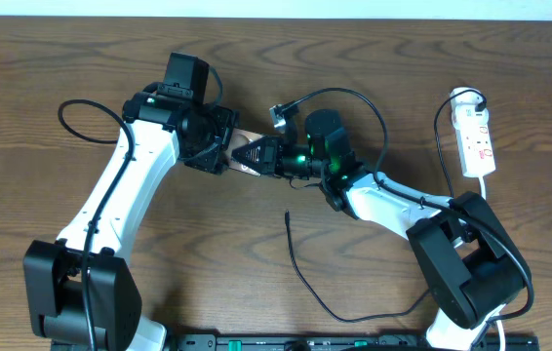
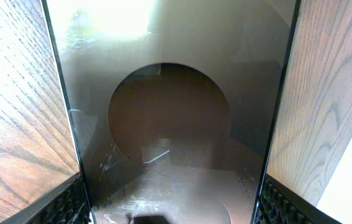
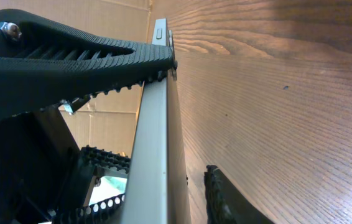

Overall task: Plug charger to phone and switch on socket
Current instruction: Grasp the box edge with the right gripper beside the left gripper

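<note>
Item 1, phone [image 1: 248, 137]: lay between my two grippers at the middle of the table [image 1: 403, 58], well apart from the socket. Only a small brown strip of it showed from overhead. In the left wrist view its glossy dark face [image 2: 176, 124] filled the space between my pads.

Item 2, left gripper [image 1: 225, 151]: closed across the phone's width, one ribbed pad [image 2: 70, 202] against each long edge.

Item 3, right gripper [image 1: 249, 156]: met the phone from the opposite side. In the right wrist view the phone [image 3: 154, 155] stood edge-on, the upper finger [image 3: 70, 62] was my left gripper's, holding its edge, and the lower finger sat just beside the other face. The right grip was not yet closed.

Item 4, charger [image 1: 300, 268]: lay loose on the wood in front of the right gripper, apart from the phone, with the plug tip [image 1: 287, 214] untouched by either gripper.

Item 5, socket [image 1: 477, 141]: white strip with red markings, at the table's right side, beyond my right arm.
</note>
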Controlling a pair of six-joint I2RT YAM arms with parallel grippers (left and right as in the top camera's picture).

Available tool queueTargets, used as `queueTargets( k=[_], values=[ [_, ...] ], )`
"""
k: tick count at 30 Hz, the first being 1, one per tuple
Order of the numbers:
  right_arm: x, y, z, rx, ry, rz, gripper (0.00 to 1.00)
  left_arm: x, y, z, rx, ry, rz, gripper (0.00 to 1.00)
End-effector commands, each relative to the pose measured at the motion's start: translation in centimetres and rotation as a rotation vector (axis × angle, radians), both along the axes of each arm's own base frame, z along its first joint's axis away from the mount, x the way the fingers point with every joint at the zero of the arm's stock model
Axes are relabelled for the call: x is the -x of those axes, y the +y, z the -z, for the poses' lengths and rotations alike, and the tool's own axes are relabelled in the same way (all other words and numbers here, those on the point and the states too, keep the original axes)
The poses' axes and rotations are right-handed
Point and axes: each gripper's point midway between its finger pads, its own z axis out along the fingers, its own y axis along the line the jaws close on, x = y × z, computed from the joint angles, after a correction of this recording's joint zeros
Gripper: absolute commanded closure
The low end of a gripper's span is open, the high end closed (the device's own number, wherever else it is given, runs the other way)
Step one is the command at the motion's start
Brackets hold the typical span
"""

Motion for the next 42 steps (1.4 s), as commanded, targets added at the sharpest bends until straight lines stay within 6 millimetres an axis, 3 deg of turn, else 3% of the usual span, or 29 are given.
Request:
queueTargets(
  k=[1,6,21,29,30,32,34,35,42],
  values=[
    [-0.3,0.3,-0.2,0.000,-0.019,0.002,0.80,-0.5,-0.2,-1.7,0.019,-0.037,-0.030,0.93],
    [-0.5,0.3,-0.2,0.003,-0.025,0.009,0.80,-0.5,-0.2,-1.7,0.020,-0.036,-0.033,0.93],
    [-0.4,0.3,-0.2,0.005,-0.035,0.004,0.98,-0.5,-0.2,-1.7,0.019,-0.037,-0.031,0.93],
    [-0.3,0.3,-0.2,0.003,-0.033,-0.003,0.99,-0.5,-0.2,-1.7,0.019,-0.036,-0.032,0.92],
    [-0.3,0.3,-0.2,0.003,-0.033,-0.002,0.99,-0.5,-0.2,-1.7,0.018,-0.036,-0.031,0.90],
    [-0.3,0.3,-0.2,0.003,-0.033,-0.002,0.99,-0.5,-0.1,-1.7,0.016,-0.036,-0.032,0.63],
    [-0.3,0.3,-0.2,0.003,-0.033,-0.002,0.99,-0.5,-0.1,-1.7,0.015,-0.037,-0.031,0.21],
    [-0.4,0.3,-0.2,0.003,-0.033,-0.001,0.99,-0.5,-0.1,-1.7,0.014,-0.038,-0.029,0.12],
    [-1.4,-0.7,-0.2,0.004,-0.033,0.027,0.99,-0.5,0.0,-1.7,0.002,-0.056,0.026,0.10]
  ],
)
